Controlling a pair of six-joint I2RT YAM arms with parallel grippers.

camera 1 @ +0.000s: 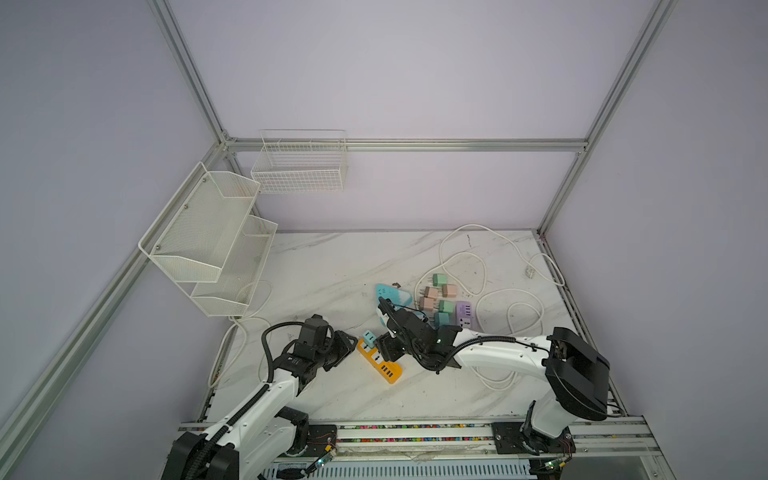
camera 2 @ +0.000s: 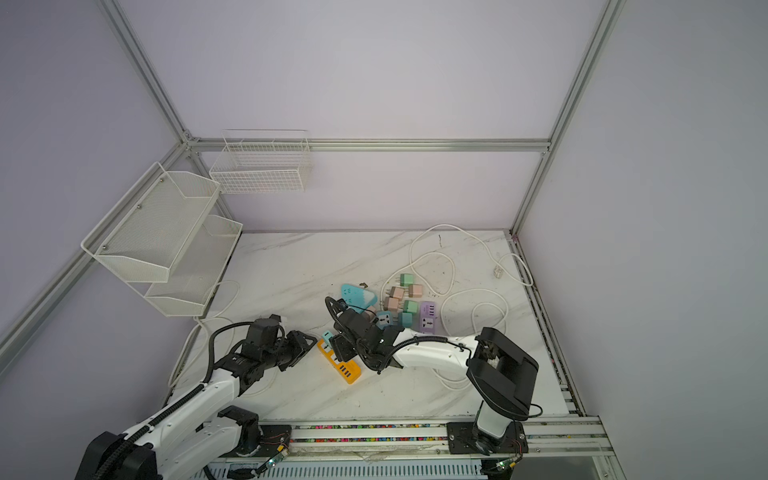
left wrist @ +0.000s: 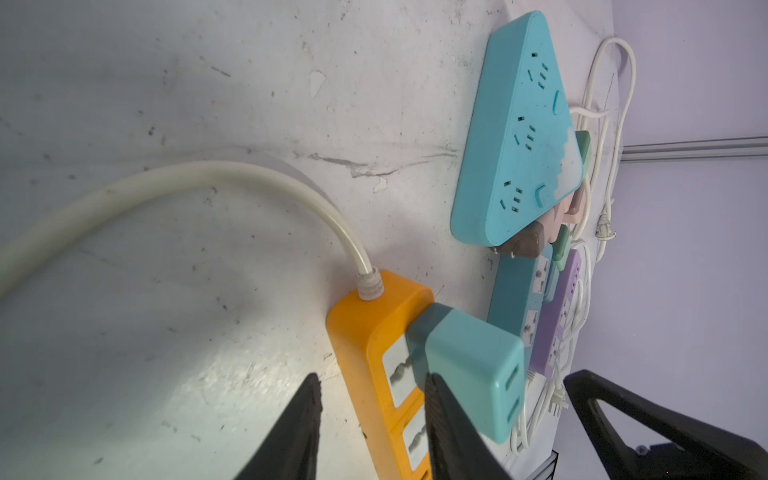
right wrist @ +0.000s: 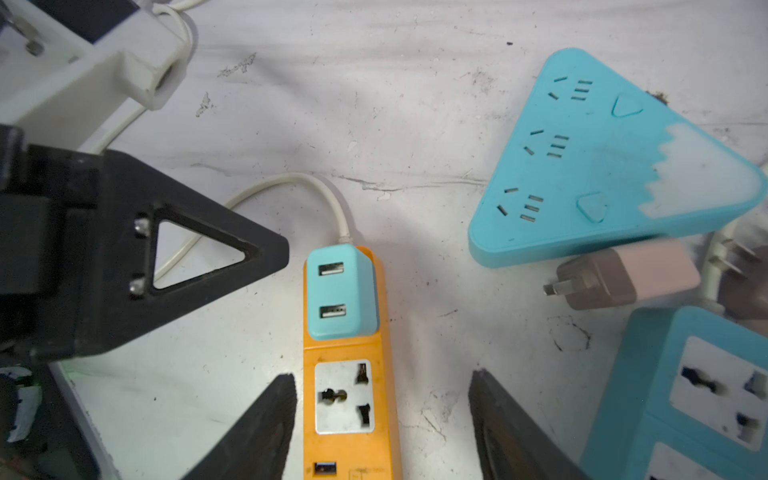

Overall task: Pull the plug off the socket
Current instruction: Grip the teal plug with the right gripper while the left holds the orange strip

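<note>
Right claw (right wrist: 382,376) | jaws apart | teal plug (right wrist: 341,291) just ahead, untouched

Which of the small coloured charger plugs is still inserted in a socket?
The teal two-port USB charger plug, seated in the orange power strip at its cord end; the pink plugs and green plugs lie loose.

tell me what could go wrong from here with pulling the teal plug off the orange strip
1. The right gripper is still above the orange strip short of the teal plug; closing here would likely grab only air.
2. The left gripper seems to hold nothing, so the strip may lift with the plug.
</note>
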